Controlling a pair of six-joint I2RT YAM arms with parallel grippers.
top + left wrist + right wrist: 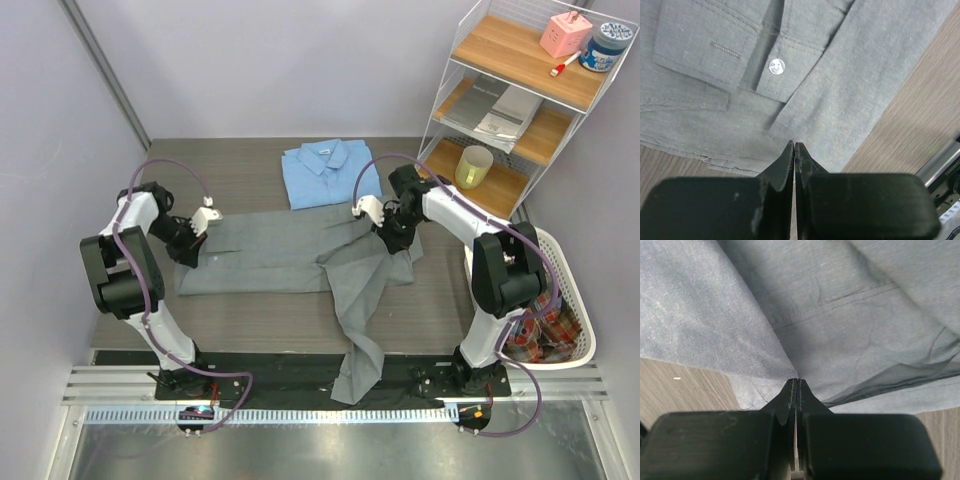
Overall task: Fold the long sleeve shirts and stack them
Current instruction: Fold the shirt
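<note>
The left claw (pixel 794 145) is pressed fully closed, its tips down on the left end of the plain grey collared cloth shirt (pixel 270 260), near a white button (pixel 776 66); whether any cloth is caught between them I cannot tell. The right claw (pixel 797 381) is also fully closed, and the grey cloth draws up in creases to its tips, so it has a fold of that shirt pinched. The grey shirt lies spread across the middle of the dark wood-grain bench (pixel 230 170), bunched at the right claw, with one long sleeve (pixel 360 370) trailing over the near edge; the plain light blue collared shirt (pixel 325 172) lies folded just behind it, its near edge touching the grey cloth.

At the right stands a white slotted plastic basket (pixel 575 290) holding red plaid cloth (pixel 545 335); behind it is a white wire rack with wooden shelves (pixel 450 60). The top shelf carries a pink box (pixel 565 35) and a blue-and-white jar (pixel 607 45); the middle shelf holds grey booklets (pixel 500 105); the lowest holds a pale yellow cup (pixel 474 166), its contents not discernible.
</note>
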